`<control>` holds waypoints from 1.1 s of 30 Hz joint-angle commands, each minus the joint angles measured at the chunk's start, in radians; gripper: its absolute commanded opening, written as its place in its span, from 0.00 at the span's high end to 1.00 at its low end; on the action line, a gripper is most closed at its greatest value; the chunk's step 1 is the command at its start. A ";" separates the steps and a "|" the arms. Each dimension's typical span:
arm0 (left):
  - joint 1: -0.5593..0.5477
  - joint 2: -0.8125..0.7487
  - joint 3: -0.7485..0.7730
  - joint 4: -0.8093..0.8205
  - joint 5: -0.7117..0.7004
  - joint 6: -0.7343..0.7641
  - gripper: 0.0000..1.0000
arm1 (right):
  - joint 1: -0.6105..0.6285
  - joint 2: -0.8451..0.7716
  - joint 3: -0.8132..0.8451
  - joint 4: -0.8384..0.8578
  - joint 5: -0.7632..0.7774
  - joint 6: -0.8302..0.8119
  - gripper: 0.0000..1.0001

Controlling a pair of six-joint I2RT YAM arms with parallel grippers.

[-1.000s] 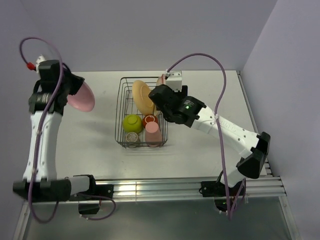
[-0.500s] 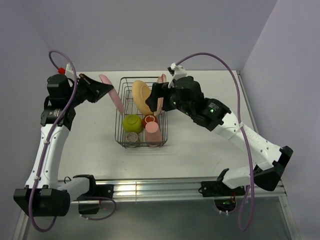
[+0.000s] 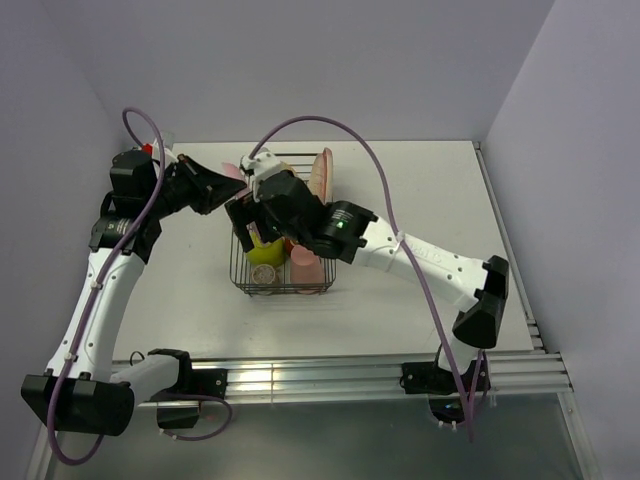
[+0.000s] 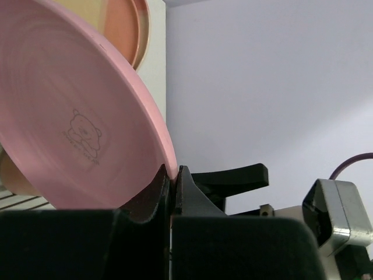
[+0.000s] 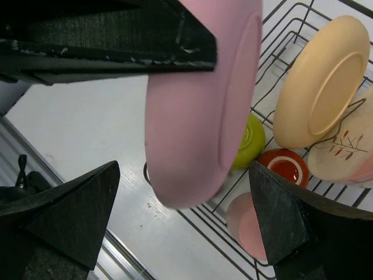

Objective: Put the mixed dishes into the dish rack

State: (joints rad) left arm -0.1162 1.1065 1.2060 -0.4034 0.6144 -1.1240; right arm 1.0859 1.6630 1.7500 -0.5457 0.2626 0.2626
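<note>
My left gripper (image 3: pixel 226 186) is shut on the rim of the pink plate (image 3: pixel 233 172) and holds it on edge over the left back corner of the dish rack (image 3: pixel 290 293). In the left wrist view my fingers (image 4: pixel 154 189) pinch that plate (image 4: pixel 76 116). My right gripper (image 3: pixel 246 214) is open, and the pink plate (image 5: pixel 198 105) hangs between its fingers (image 5: pixel 70 216) without touching them. In the rack (image 5: pixel 291 11) are the orange-yellow plate (image 5: pixel 320 81), twig plate (image 5: pixel 349 151), lime-green bowl (image 5: pixel 247 143), red-brown mug (image 5: pixel 285 166) and salmon cup (image 5: pixel 247 224).
A pink-and-cream plate (image 3: pixel 322 175) stands on edge at the rack's back right. The small grey-beige cup (image 3: pixel 264 274) sits at the rack's front left. The right arm (image 3: pixel 400 250) stretches across the rack. Walls close the table at the back and both sides.
My left gripper carried the pink plate right to the rack's left back corner. My right gripper swung left across the rack and now straddles that plate, open.
</note>
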 commanded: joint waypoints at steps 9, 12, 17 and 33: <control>-0.008 -0.022 0.007 0.031 0.084 -0.166 1.00 | 0.081 0.089 0.045 0.087 0.421 -0.083 0.82; -0.008 -0.001 0.049 -0.030 0.053 -0.142 1.00 | 0.100 0.113 0.074 0.070 0.497 -0.080 1.00; -0.008 0.041 0.078 -0.020 0.025 -0.099 1.00 | 0.103 0.156 0.164 0.010 0.507 -0.059 1.00; -0.002 0.044 0.458 -0.474 -0.893 0.239 0.01 | 0.103 0.389 0.453 -0.143 0.786 -0.014 1.00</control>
State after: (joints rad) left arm -0.1211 1.1919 1.6085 -0.7902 -0.0231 -0.9600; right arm 1.1851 2.0109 2.1136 -0.6743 0.9043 0.2390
